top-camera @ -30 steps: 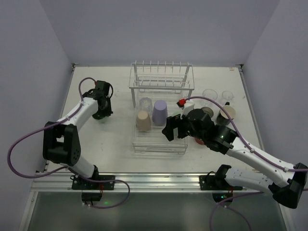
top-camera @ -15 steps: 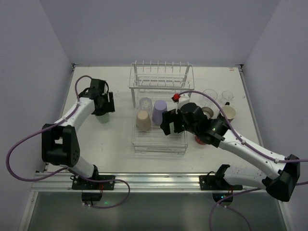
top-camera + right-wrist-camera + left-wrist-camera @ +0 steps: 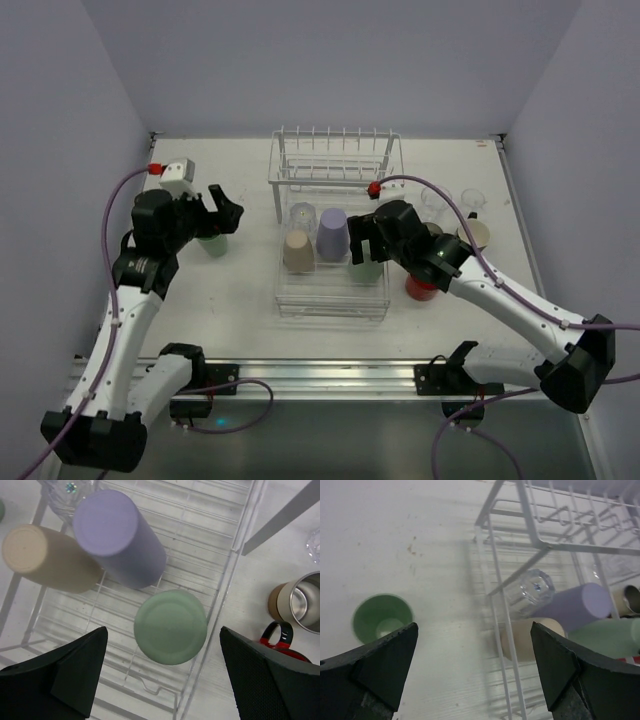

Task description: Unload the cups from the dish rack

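High rear camera looks down; both close wrist views share the dish rack.

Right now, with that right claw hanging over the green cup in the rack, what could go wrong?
1. The open right gripper hangs over the upside-down pale green cup, with the lavender cup close beside it; a descending finger might bump that neighbour or snag the dish rack's wires.
2. The open left gripper hovers near the green cup on the table; a low swing might tip it.
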